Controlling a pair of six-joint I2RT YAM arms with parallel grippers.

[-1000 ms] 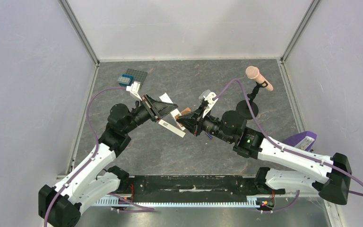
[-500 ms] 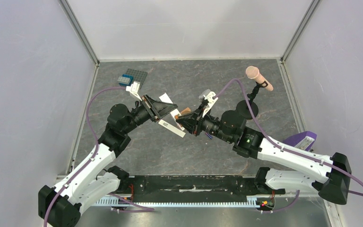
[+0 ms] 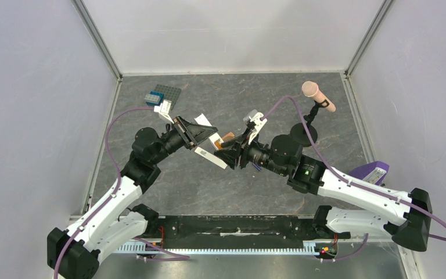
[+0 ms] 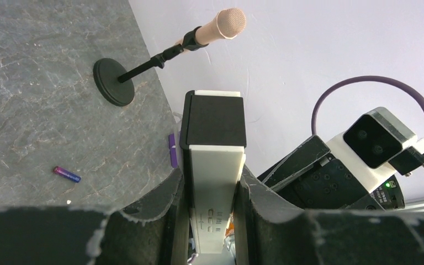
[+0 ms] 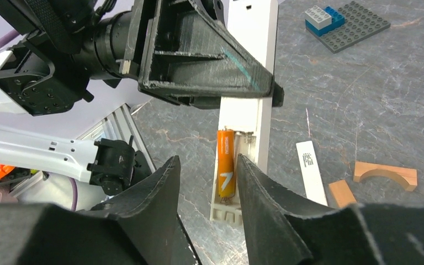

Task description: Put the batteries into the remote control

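remote control (image 5: 248, 115) aims recess end at right gripper (image 5: 207, 165); orange battery (image 5: 226, 164) lengthwise.

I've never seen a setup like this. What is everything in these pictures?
remote control: one, cream-white, held above the table
orange battery: one, in the remote's open recess
dark blue battery: one, loose on the table
white strip: one, flat on the table beside the blocks
wooden blocks: two, orange-brown, on the table
studded plate: one, grey, far left
bricks: blue and grey, on the plate
microphone: one, pink head, black stand, far right
purple object: one, right edge, unclear
table: one, grey
left gripper: black, clamped on the remote
right gripper: black, open at the orange battery
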